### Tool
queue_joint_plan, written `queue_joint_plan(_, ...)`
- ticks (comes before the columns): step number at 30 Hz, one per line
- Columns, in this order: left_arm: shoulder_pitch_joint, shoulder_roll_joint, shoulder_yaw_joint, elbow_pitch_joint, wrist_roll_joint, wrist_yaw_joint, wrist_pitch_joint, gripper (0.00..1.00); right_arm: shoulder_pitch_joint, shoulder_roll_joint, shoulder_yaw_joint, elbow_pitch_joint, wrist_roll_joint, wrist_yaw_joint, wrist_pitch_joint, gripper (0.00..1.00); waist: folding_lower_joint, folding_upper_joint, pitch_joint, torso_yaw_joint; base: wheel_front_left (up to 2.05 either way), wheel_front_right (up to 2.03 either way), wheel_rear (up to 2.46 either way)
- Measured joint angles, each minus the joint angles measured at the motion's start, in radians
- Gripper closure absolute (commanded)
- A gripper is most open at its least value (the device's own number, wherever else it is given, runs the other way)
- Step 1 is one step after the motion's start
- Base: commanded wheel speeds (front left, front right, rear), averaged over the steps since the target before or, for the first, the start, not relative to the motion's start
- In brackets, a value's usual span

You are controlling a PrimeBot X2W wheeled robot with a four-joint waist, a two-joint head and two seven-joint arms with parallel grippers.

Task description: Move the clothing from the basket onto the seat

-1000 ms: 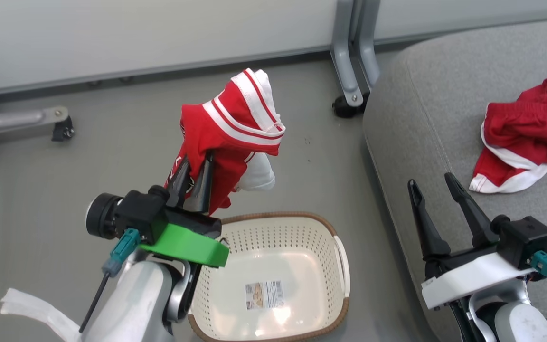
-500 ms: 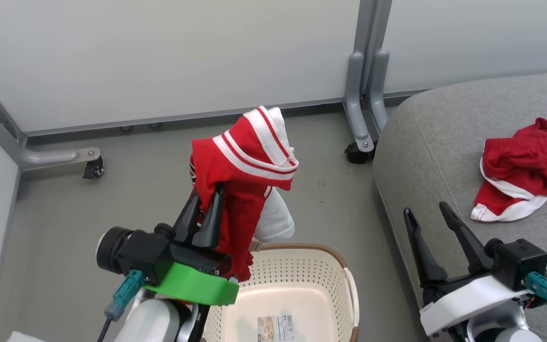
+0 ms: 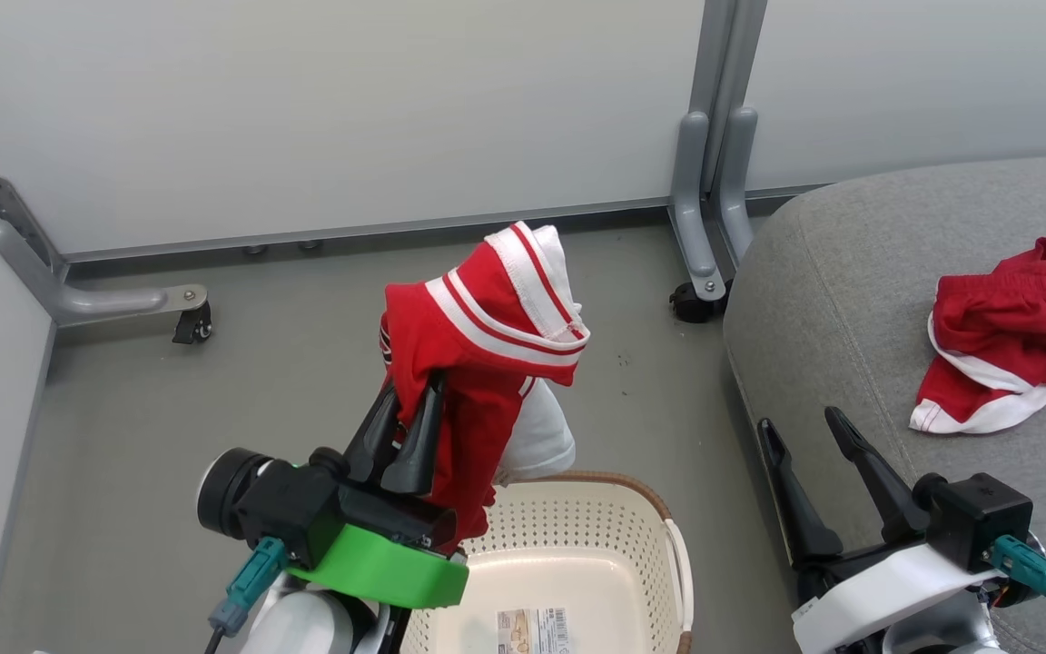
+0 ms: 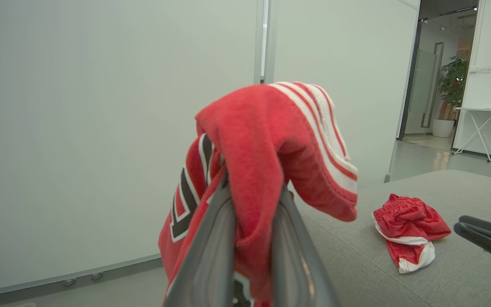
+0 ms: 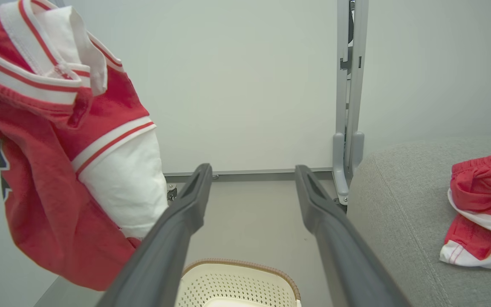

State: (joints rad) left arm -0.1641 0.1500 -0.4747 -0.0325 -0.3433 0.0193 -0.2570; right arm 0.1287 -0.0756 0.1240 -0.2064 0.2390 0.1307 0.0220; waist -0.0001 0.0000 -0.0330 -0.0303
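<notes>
So the left tool (image 3: 414, 389) was clamped almost closed on the red jersey (image 3: 487, 336). Its fingers pointed forward, with the fabric bunched between them and flopped over the tips. The white-striped trim sat on top, and a white panel hung off the side toward the right tool (image 3: 798, 421). From the left wrist camera you could see black-and-white lettering on the opposite side. The jersey's bottom edge dangled down past the left tool's wrist, over the basket (image 3: 577, 522). I couldn't tell if it actually touched the rim.

The basket sat on the floor (image 3: 214, 409) right below the left tool, a bit toward the right tool's side. A barcode sticker (image 3: 534, 629) showed on its bottom.

The right tool had its jaws spread wide with nothing between them and its fingers pointing forward. It hung just beside the rounded edge of the grey seat (image 3: 832, 300), which ran off to its outer side.

The red shorts (image 3: 1004, 336) lay crumpled on the seat, ahead of the right tool and out to that same side, well apart from it.

Further out ahead of both tools was a pale wall panel (image 3: 350, 109), with a grey metal post (image 3: 714, 136) standing on caster feet near the seat's corner.
</notes>
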Motion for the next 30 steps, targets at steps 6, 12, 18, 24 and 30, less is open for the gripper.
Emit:
queue_joint_plan(6,0.0,0.007,-0.002,0.001,-0.001,0.002,0.0,1.0,-0.001,-0.004,0.03,0.006,0.008,0.0,0.0,0.0,0.0,0.0,0.0,0.004,0.0,0.0,0.0)
queue_joint_plan(12,-0.008,0.005,-0.02,0.002,-0.001,-0.003,0.006,1.0,-0.066,-0.037,0.16,0.038,0.054,0.0,-0.007,0.0,0.0,0.0,0.008,0.02,0.0,0.0,0.0)
queue_joint_plan(18,-0.03,-0.008,-0.052,0.006,-0.001,-0.021,0.01,1.0,-0.201,-0.063,0.374,0.114,0.134,0.0,-0.038,0.0,0.0,0.0,0.021,0.05,0.0,0.0,0.0)
queue_joint_plan(24,-0.04,-0.017,-0.083,0.013,-0.001,-0.037,0.013,1.0,-0.331,-0.072,0.5,0.222,0.196,0.0,-0.081,0.0,0.0001,0.0,0.025,0.08,0.0,0.0,0.0)
queue_joint_plan(30,-0.048,-0.021,-0.104,0.012,-0.001,-0.045,0.013,1.0,-0.431,-0.075,0.584,0.32,0.251,0.0,-0.112,0.0,0.0001,0.0,0.027,0.1,0.0,0.0,0.0)
